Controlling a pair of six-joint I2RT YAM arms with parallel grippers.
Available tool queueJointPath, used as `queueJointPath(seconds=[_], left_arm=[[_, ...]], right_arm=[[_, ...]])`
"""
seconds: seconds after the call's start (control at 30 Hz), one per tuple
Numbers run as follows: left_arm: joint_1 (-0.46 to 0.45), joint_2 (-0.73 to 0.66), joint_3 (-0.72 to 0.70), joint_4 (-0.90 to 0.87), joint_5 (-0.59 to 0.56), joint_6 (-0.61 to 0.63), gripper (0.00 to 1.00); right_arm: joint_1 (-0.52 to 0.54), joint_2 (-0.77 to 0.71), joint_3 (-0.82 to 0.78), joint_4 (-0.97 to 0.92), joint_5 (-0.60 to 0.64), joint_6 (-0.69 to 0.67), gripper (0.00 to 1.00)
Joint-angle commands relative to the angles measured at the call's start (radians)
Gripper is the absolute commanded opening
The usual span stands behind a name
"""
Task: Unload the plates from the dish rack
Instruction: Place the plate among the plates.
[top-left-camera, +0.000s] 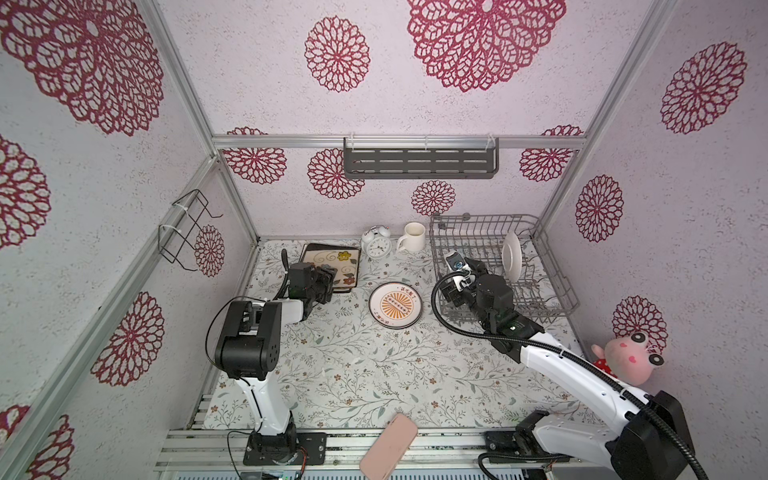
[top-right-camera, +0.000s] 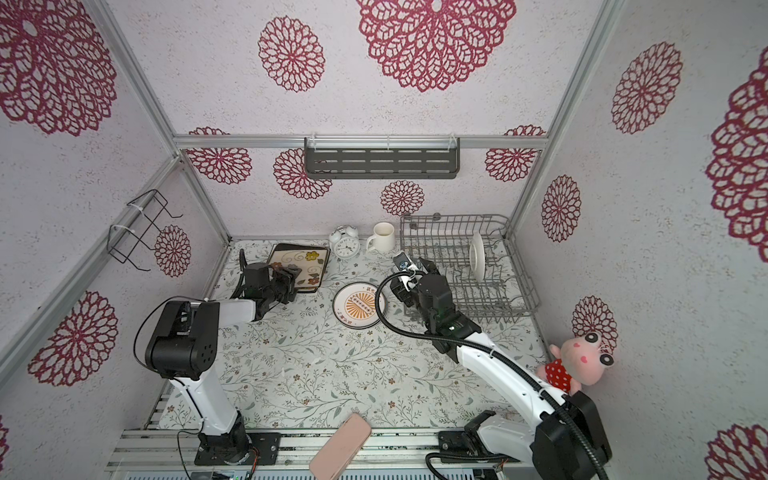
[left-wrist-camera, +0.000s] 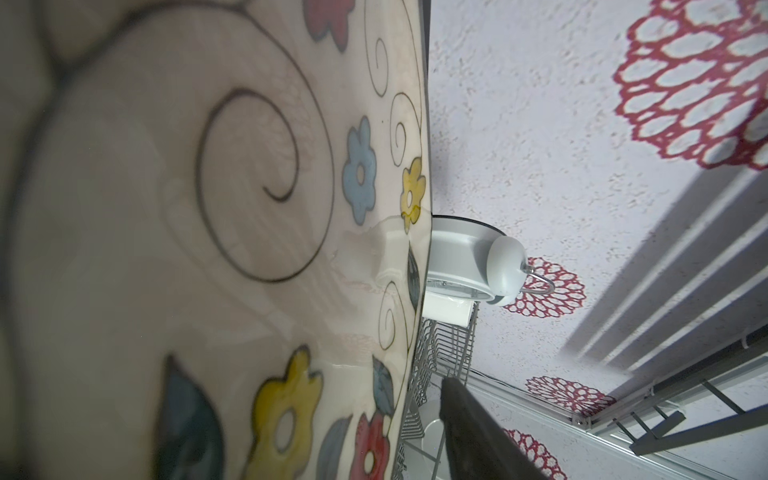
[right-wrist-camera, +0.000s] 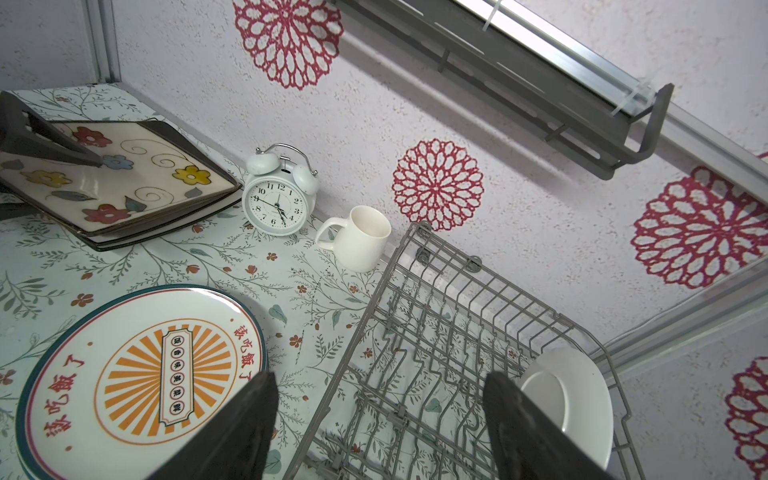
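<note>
Both arms (top-left-camera: 291, 311) outstretched, left gripper (top-left-camera: 329, 275) possibly clamped

White twin-bell alarm clock (top-left-camera: 376, 246) and cream mug (top-left-camera: 414, 237) stand together at the far edge; pink plush pig (top-left-camera: 628, 358) at right.

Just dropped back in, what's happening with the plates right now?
The left gripper is at the near edge of the flower-patterned square plate, which tops a stack at the back of the table; whether it grips it is unclear. The right gripper is open and empty, hovering at the dish rack, where one white plate stands upright. The sunburst plate lies flat on the table between them.
</note>
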Motion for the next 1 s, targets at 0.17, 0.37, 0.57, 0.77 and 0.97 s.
queueJointPath(seconds=[0.17, 0.37, 0.57, 0.77, 0.97], left_arm=[[0.013, 0.036, 0.009, -0.193, 0.045, 0.066, 0.46], [0.013, 0.032, 0.020, -0.242, 0.047, 0.084, 0.46], [0.013, 0.029, 0.034, -0.315, 0.047, 0.104, 0.59], [0.016, 0.010, 0.046, -0.400, 0.025, 0.135, 0.70], [0.019, -0.007, 0.052, -0.469, 0.014, 0.160, 0.79]], right_arm=[[-0.006, -0.042, -0.026, 0.036, 0.043, 0.022, 0.80], [-0.011, -0.032, -0.023, 0.030, 0.049, 0.006, 0.80], [-0.021, -0.020, -0.006, 0.006, 0.030, 0.012, 0.80], [-0.028, -0.023, 0.000, -0.011, 0.008, 0.022, 0.81], [-0.035, -0.036, -0.007, -0.022, 0.013, 0.020, 0.81]])
